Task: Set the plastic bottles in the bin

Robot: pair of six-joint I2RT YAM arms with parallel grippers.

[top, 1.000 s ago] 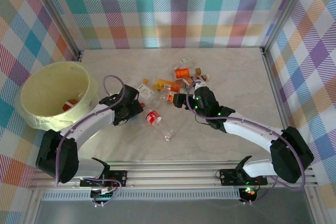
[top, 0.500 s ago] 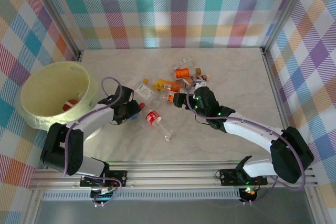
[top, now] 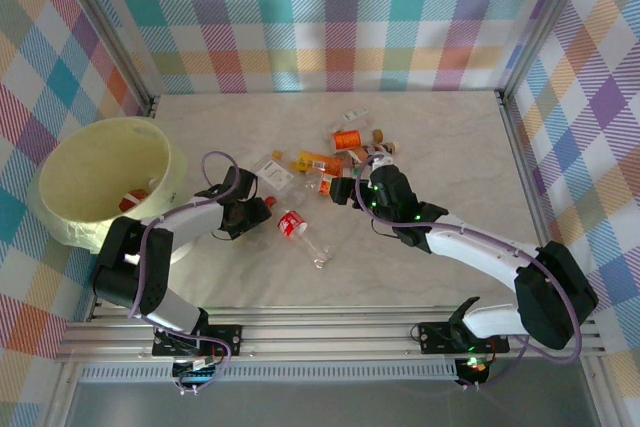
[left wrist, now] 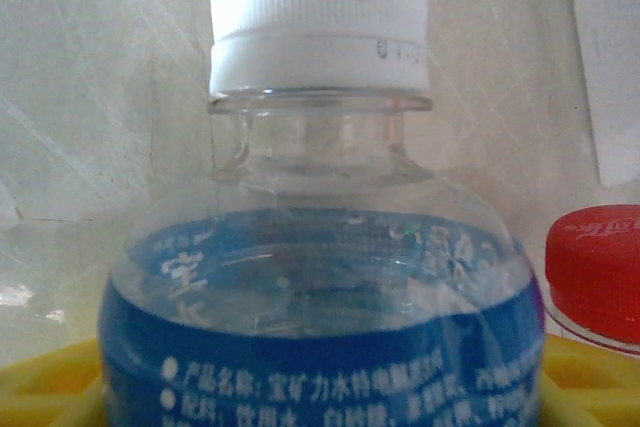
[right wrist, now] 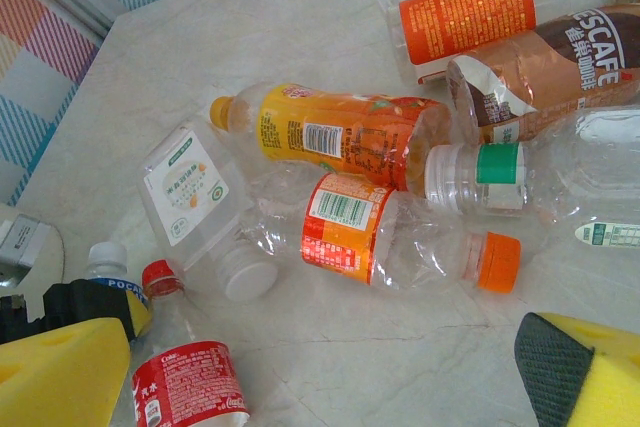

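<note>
Blue-labelled bottle (left wrist: pixel 320 337) between left fingers (left wrist: pixel 45 392) — clamped or not, impossible to tell; squeeze firmly below shoulder before lifting toward bin (top: pixel 100 172). Right fingers (right wrist: pixel 60 372) wide apart.

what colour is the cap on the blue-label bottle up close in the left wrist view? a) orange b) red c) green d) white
d: the blue-label bottle carries a ribbed white cap; the red cap sits on another bottle beside it.
</note>
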